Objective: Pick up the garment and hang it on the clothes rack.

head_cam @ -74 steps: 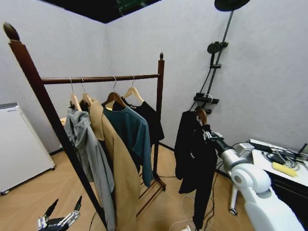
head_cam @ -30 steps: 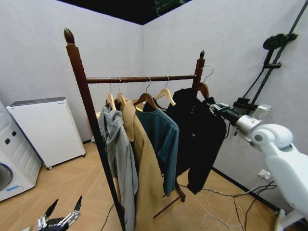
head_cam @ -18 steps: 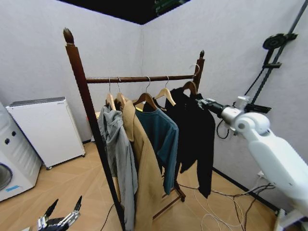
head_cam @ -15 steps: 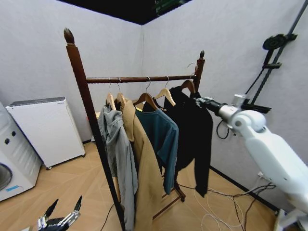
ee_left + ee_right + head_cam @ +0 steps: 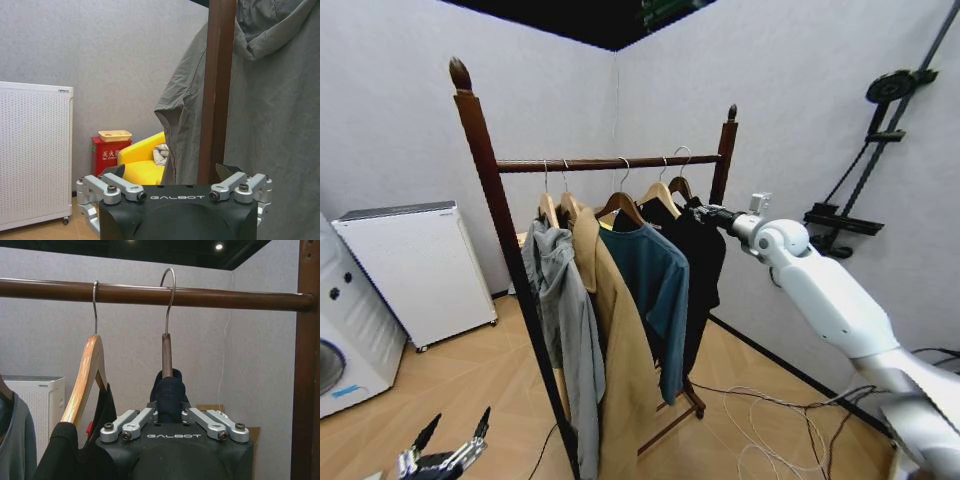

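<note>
Up at the far end of the clothes rack (image 5: pixel 480 200), the right gripper (image 5: pixel 703 212) reaches in level from the right arm and clamps its fingers (image 5: pixel 135 421) on the neck of the garment (image 5: pixel 698 262), right at the collar just under the hanger (image 5: pixel 167 354). Seen from the right wrist, the dark collar (image 5: pixel 168 390) bunches between the two fingers, the hanger's wooden stem rises straight above them, and its metal hook (image 5: pixel 170 287) curves over the rod (image 5: pixel 150 295), close beside the far post (image 5: pixel 305 360); whether the hook bears on the rod cannot be told. The black garment hangs limp below the gripper, last in the row next to the far post, just beside a black shirt, then a teal shirt (image 5: pixel 645 285), a tan coat (image 5: pixel 615 340) and a grey hoodie (image 5: pixel 565 320), each on its own hanger. Another wooden hanger (image 5: pixel 85 380) hangs from the rod just beside the held one. Lower down, the left gripper (image 5: pixel 445 460) is parked with its fingers (image 5: pixel 112 186) spread apart and nothing between them, facing the near post (image 5: pixel 217 90) and the hoodie. A white appliance (image 5: pixel 415 270) stands against the wall behind the rack.
</note>
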Controlling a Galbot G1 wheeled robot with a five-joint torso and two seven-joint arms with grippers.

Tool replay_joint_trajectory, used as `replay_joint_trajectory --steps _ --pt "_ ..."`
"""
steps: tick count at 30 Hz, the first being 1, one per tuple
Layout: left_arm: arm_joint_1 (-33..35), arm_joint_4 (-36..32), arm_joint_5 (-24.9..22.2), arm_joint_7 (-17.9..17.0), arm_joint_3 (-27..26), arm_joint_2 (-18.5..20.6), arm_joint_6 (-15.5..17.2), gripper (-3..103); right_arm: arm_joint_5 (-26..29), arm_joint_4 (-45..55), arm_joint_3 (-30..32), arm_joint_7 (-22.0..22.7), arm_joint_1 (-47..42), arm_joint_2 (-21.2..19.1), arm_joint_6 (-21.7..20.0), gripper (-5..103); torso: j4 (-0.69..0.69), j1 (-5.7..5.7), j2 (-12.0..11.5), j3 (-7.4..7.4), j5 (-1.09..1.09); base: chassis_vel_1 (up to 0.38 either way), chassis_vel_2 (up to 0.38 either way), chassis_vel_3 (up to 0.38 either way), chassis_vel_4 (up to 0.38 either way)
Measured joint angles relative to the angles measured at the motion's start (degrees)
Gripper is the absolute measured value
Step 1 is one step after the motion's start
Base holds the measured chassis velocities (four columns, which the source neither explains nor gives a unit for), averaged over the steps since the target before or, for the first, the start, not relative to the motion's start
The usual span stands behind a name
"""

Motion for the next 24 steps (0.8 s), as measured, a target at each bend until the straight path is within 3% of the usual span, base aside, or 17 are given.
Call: replay_joint_trajectory --steps 10,18,20,23,24 --pt "0.00 0.00 0.00 0.00 0.00 0.00 0.00 100 1.40 2.20 0.32 5.73 -1.03 -1.95 -5.15 15 -0.01 0.00 0.01 -0.01 -0.01 0.000 0.000 0.000 0.000" --pt "0.00 0.00 0.00 0.00 0.00 0.00 0.00 100 -0.06 4.20 1.60 6.34 -4.21 -2.89 -5.25 12 0.01 -0.01 0.01 -0.01 -0.01 0.000 0.000 0.000 0.000" --pt "0.00 0.00 0.00 0.00 0.00 0.00 0.00 100 -0.16 5.17 2.31 6.73 -5.15 -3.15 -4.99 15 0.02 -0.01 0.01 -0.01 -0.02 0.000 0.000 0.000 0.000" --pt "0.00 0.00 0.00 0.00 0.00 0.00 0.00 100 3.65 11.16 6.12 10.59 -9.04 -5.39 -5.62 32 0.01 0.00 0.01 -0.01 0.01 0.000 0.000 0.000 0.000" --pt "0.00 0.00 0.00 0.00 0.00 0.00 0.00 100 3.65 11.16 6.12 10.59 -9.04 -5.39 -5.62 32 0.01 0.00 0.01 -0.01 0.01 0.000 0.000 0.000 0.000"
